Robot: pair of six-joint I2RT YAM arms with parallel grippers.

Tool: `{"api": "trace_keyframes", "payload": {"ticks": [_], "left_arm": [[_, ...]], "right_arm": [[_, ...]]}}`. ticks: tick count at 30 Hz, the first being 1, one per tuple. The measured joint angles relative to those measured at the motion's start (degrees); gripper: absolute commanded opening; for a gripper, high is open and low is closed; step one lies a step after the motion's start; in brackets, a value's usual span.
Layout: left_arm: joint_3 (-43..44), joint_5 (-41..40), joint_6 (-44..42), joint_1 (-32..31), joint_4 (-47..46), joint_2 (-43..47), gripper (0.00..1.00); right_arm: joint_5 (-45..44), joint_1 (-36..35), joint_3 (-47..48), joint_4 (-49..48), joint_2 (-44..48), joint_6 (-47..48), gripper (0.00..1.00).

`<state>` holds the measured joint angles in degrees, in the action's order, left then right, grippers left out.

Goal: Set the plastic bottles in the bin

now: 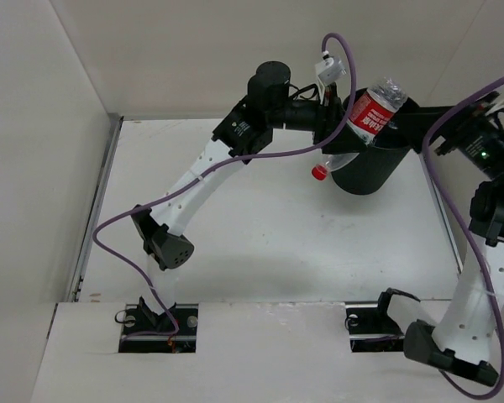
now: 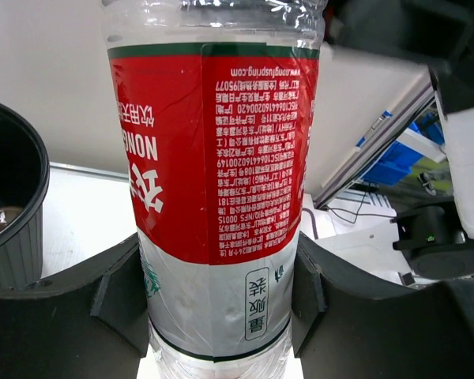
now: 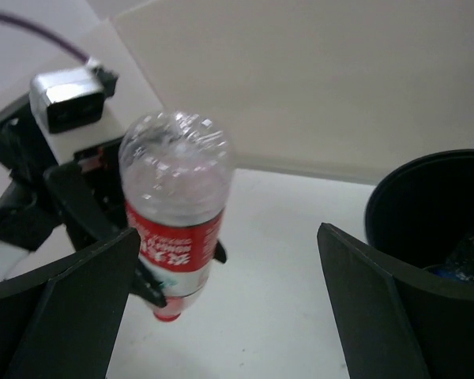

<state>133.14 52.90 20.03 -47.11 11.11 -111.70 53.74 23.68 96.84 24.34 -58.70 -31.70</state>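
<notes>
Red-labelled clear plastic bottle [image 1: 371, 113] noted in the left gripper [image 2: 213, 304], pinched across the lower label, jaws closed firmly on its body from both sides. Held inverted and tilted, red cap [image 1: 319, 172] lowest, base uppermost. Located high up beside the bin [image 1: 365, 180]. In the top view, overlapping the bin's left rim, with the cap end hanging outside the wall. From the right wrist, seen standing apart to the left of the rim. Judged not yet fully above the opening.

Jaws of the right gripper [image 3: 225, 276] spread wide, holding nothing, hovering just beside the bin on its far side from the bottle. Inside the bin: a clear bottle with blue label [image 3: 462, 257] at the bottom, plus a brownish item [image 2: 0, 223], identity not certain.

Recommended for the step in hand:
- Hold the bottle still until the right gripper has grasped it, and only then part the left fingers.
- Avoid releasing before that grasp, given the likelihood of striking the rim and tipping out onto the table [image 1: 260, 235].
- Lower slightly before the final release into the bin to limit bounce off the contents.
- Bring the right gripper in to the bottle to take it over.
- Withdraw upward afterwards, without brushing the rim.
</notes>
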Motion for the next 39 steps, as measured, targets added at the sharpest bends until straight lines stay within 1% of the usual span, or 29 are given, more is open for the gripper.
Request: {"api": "trace_keyframes", "payload": {"ticks": [3,6,8,10,16,17,20,22,24,25,26,27,28,29,30,31,33,35,39], "left_arm": [[0.00,0.04,0.00,-0.04,-0.04,0.02,0.11],[0.00,0.07,0.02,-0.15,-0.02,0.02,0.11],[0.00,0.07,0.00,-0.13,-0.02,0.02,0.11],[-0.04,0.04,0.00,-0.15,-0.02,0.09,0.11],[-1.07,-2.82,0.04,-0.13,0.42,0.11,0.12],[-1.14,-3.17,0.04,-0.13,0.44,0.11,0.12],[-1.46,-4.02,0.11,-0.42,0.50,0.11,0.13],[-1.79,-4.33,0.24,-0.94,0.52,0.11,0.13],[-1.90,-5.18,0.26,-1.64,0.48,0.09,0.13],[-1.88,-5.53,0.24,-1.81,0.35,0.09,0.15],[-1.88,-5.81,0.20,-1.97,0.22,0.04,0.17],[-1.86,-6.05,0.15,-2.08,0.02,0.00,0.22],[-1.86,-6.34,0.15,-2.21,-0.20,-0.04,0.33],[-1.84,-6.47,0.15,-2.32,-0.48,-0.15,0.55],[-1.75,-6.47,0.13,-2.34,-0.61,-0.28,0.86],[-1.75,-6.36,-0.55,-2.34,-0.76,-0.33,1.00],[-1.75,-6.05,-1.33,-2.84,0.07,-0.42,1.00],[-1.75,-6.86,-3.21,-3.04,0.92,-0.66,1.00],[-1.75,-9.42,-10.97,-1.16,5.55,-1.07,1.00]], "right_arm": [[-5.16,-9.79,-0.63,4.63,0.96,5.92,1.00],[-9.97,-16.61,-0.70,7.13,0.87,9.75,1.00],[-12.09,-18.60,-0.72,7.80,0.39,11.32,1.00],[-13.75,-19.17,-0.66,8.26,-0.55,12.59,1.00],[-14.32,-20.31,1.88,9.62,-4.48,14.45,1.00],[-14.32,-20.39,2.54,9.88,-5.09,14.64,0.97],[-13.79,-21.05,4.31,10.10,-6.43,15.08,0.84],[-13.27,-21.51,5.14,10.10,-7.08,15.21,0.73],[-12.96,-21.62,5.51,10.19,-7.45,15.23,0.58],[-12.87,-21.51,5.55,10.21,-7.67,14.80,0.48],[-12.81,-21.51,5.62,10.16,-7.72,14.69,0.37],[-12.83,-21.51,5.75,10.21,-7.74,14.49,0.26],[-12.76,-21.51,5.81,10.21,-7.76,14.19,0.16],[-12.61,-21.51,5.86,10.21,-7.76,13.88,0.11],[-12.57,-21.51,5.88,10.36,-7.76,14.14,0.06],[-12.79,-21.51,5.88,10.34,-7.76,14.01,0.03],[-14.19,-21.62,5.90,9.94,-8.13,15.02,0.00],[-15.45,-21.86,5.92,10.16,-8.79,15.50,0.00],[-20.57,-23.58,5.92,9.64,-10.97,18.10,0.00]]}}
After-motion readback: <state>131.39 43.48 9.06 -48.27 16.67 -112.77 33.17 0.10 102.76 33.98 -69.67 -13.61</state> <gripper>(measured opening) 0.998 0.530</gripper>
